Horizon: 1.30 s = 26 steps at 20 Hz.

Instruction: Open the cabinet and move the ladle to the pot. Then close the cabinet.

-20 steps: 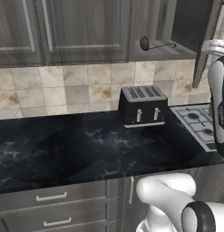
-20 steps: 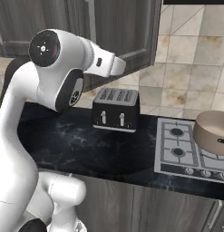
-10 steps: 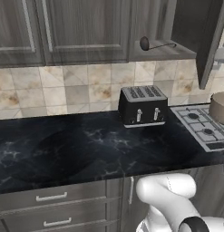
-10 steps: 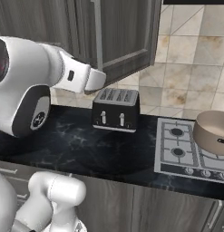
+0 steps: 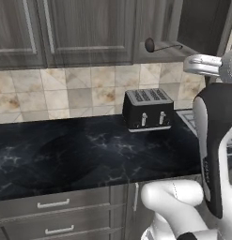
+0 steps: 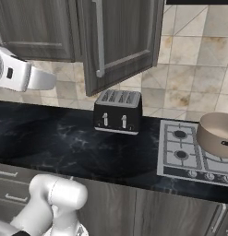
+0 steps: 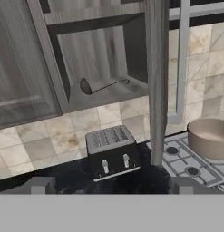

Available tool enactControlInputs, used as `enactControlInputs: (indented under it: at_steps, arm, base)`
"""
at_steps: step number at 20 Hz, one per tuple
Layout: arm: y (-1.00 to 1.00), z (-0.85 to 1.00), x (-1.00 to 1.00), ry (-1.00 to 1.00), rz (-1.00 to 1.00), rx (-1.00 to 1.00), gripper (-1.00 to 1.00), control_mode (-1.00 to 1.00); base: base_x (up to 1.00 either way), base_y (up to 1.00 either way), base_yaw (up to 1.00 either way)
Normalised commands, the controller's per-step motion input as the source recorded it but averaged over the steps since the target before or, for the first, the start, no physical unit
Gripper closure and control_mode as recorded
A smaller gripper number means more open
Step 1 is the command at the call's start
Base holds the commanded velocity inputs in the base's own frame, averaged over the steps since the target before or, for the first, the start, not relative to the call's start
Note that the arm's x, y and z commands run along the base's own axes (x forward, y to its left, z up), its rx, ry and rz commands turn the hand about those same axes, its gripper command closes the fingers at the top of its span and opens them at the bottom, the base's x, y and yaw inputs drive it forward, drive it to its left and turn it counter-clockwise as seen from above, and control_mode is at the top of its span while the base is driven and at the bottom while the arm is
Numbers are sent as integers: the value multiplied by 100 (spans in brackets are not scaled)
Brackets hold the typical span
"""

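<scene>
The cabinet (image 7: 104,50) stands open, and its door (image 6: 120,41) with the silver bar handle (image 6: 99,37) is swung out over the toaster. On the cabinet's bottom shelf lies the dark ladle (image 7: 102,84), bowl to the left; it is also the ladle (image 5: 152,45) in the left base view. The taupe pot (image 6: 218,133) sits on the stove at the right, the same pot (image 7: 208,138) as in the hand view. My gripper (image 7: 112,189) is open and holds nothing. It hangs back from the cabinet, below and well short of the ladle.
A black toaster (image 6: 117,110) stands on the dark marble counter (image 6: 51,138) under the open cabinet. The gas stove (image 6: 184,154) lies to its right. The door (image 7: 156,81) stands edge-on between shelf and pot. Drawers with horizontal handles (image 5: 51,204) run below.
The arm has swung and drawn back from the cabinet, and the forearm now stands at the right of the left base view. The door has stayed open and the ladle has not moved.
</scene>
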Motion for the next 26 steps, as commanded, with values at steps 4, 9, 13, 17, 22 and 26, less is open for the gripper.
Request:
enactControlInputs:
  at_steps: [4, 9, 13, 17, 22, 26]
  arm:
    - [25, 0, 70, 1, -8, -2, -100, -100]
    - [0, -3, 79, 0, -8, -1, -100, -100]
    - [0, -6, 68, 0, -8, -1, -100, -100]
    - [0, -3, 54, 0, -9, -3, -100, -100]
    - [-5, 0, 42, 0, -16, -7, -100, -100]
    - [-44, 0, 28, 0, -21, -8, -100, -100]
  base:
    - [0, 0, 0]
    - [0, 0, 0]
    - [0, 0, 0]
    - [0, 0, 0]
    - [0, 0, 0]
    - [0, 0, 0]
